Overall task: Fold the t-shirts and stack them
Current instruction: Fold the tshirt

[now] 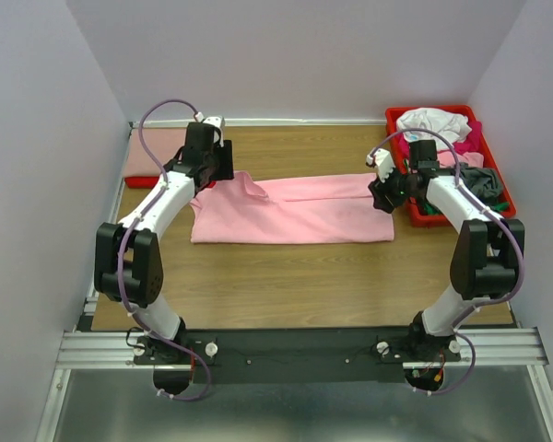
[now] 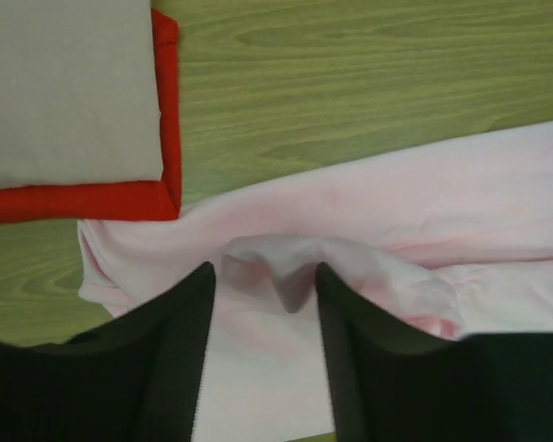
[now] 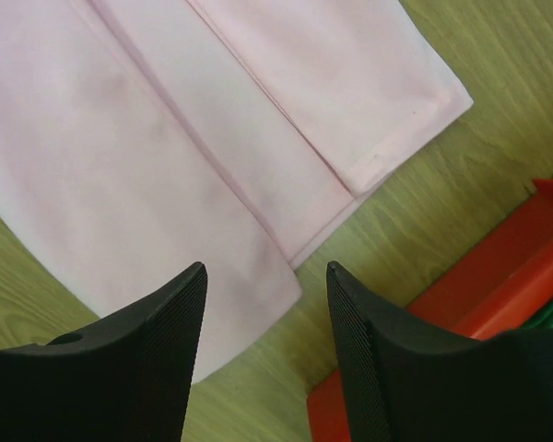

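Shirt axis first: the pink t-shirt (image 1: 295,210) lies as a long strip, L-to-R across the wood table (image 1: 295,285), w/ one arm at each end. We read the left gripper (image 2: 263,276) as parted, a soft pucker of cloth standing below its jaws, not pinched. Over the hemmed end the right gripper (image 3: 267,272) hangs wide, nothing held. Next fold prob. runs end to end, both arms equally near. Cloth's thin, matte, limp.

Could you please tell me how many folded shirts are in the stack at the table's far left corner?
1: a pale shirt on top, and a red tray or box directly beneath it, its edges showing. Others could be hidden underneath.
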